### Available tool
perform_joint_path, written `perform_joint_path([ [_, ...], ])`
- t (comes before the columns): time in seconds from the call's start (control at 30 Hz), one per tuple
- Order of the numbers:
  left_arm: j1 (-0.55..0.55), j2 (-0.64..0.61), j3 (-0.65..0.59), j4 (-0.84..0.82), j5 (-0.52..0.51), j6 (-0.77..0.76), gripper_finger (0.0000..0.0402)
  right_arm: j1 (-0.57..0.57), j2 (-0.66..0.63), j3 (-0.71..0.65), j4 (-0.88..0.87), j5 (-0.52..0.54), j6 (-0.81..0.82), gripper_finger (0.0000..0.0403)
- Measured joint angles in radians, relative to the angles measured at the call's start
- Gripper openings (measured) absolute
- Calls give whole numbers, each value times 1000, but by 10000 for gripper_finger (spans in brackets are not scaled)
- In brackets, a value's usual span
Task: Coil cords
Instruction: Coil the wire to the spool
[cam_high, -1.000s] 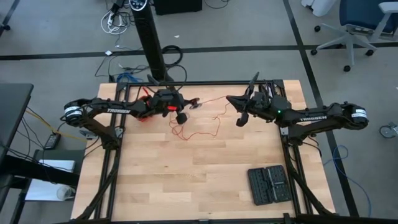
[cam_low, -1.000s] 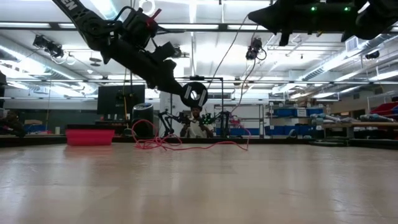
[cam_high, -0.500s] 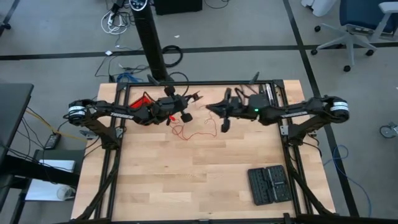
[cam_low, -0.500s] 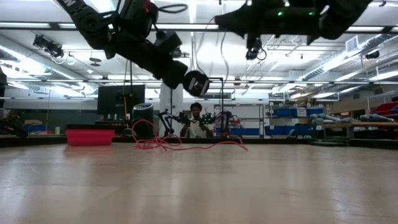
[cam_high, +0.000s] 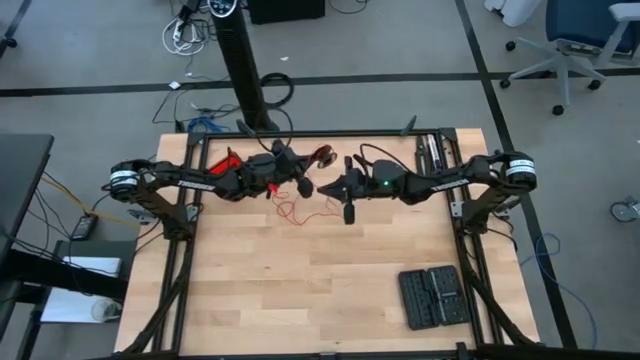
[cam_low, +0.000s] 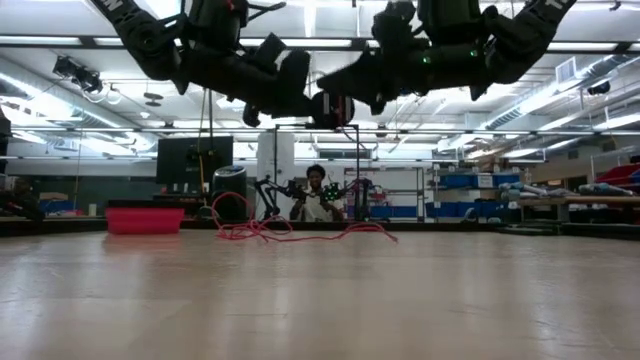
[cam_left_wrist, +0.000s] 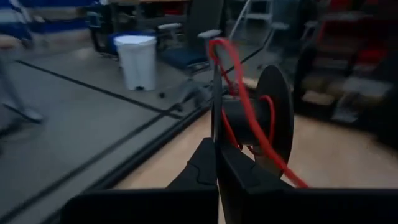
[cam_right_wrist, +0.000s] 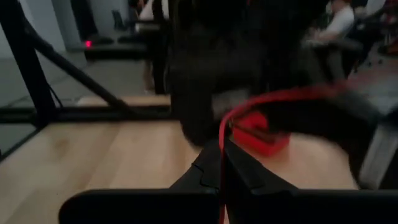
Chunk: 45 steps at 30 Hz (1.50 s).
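The cord is a thin red wire; its loose loops lie on the table (cam_high: 292, 211), (cam_low: 300, 232). Part of it is wound on a black spool (cam_left_wrist: 249, 118), (cam_high: 322, 155), (cam_low: 335, 108) held in the air over the table's far middle. My left gripper (cam_left_wrist: 217, 167), (cam_high: 308, 170) is shut on the spool. My right gripper (cam_right_wrist: 221, 167), (cam_high: 334, 186) is close beside it on the right, shut on the wire. My left gripper pinches the rim of the spool's near flange (cam_left_wrist: 216, 134) between its two fingers, coming in about level from the table's left. The spool is lifted clear, with the wire running over its core and trailing down. My right gripper pinches a single strand of the red wire (cam_right_wrist: 222, 140) between its fingertips, pointing about level from the table's right. From the fingers the strand rises and bends away toward the spool. The wire's far part passes in front of the dark, blurred left arm.
A red box (cam_high: 229, 162), (cam_right_wrist: 258, 135) sits at the far left under the left arm. A black tray (cam_high: 432, 296) lies near the front right corner. A black metal frame (cam_high: 330, 133) rims the table. A person sits in the room beyond (cam_low: 316, 195).
My right gripper has gone toward the table's left and down, closing on the spool while staying shut on the wire. My left gripper has tipped up to about level and rolled, carrying the spool up and toward the far right. The wire between them has shortened.
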Motion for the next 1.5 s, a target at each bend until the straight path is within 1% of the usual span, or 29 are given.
perform_joint_path([
  [0.13,0,0,0,31,79,-100,0,0,5,-4,-84,31,1,0],
  [0.2,-1,0,0,44,102,-124,0,1,7,-4,-125,36,1,0],
  [0.33,4,0,0,41,107,-143,0,15,7,-4,-154,38,-12,0],
  [0.47,14,0,0,45,116,-205,0,20,7,-4,-181,45,-19,0],
  [0.53,17,0,0,44,136,-240,0,18,8,-4,-215,85,-44,0],
  [0.63,17,0,0,44,148,-279,0,10,8,-4,-254,171,-90,0],
  [0.77,17,0,0,45,139,-315,0,3,8,-4,-260,267,-146,0],
  [0.87,17,-1,0,61,111,-315,0,-5,9,-4,-259,273,-166,0],
  [1.0,17,-2,1,105,109,-315,0,-15,10,-4,-280,272,-166,0],
  [1.37,50,-77,1,82,110,-287,0,-24,11,-4,-439,252,-101,0],
  [1.5,55,-81,2,70,118,-287,0,-24,11,-4,-499,252,-68,0],
])
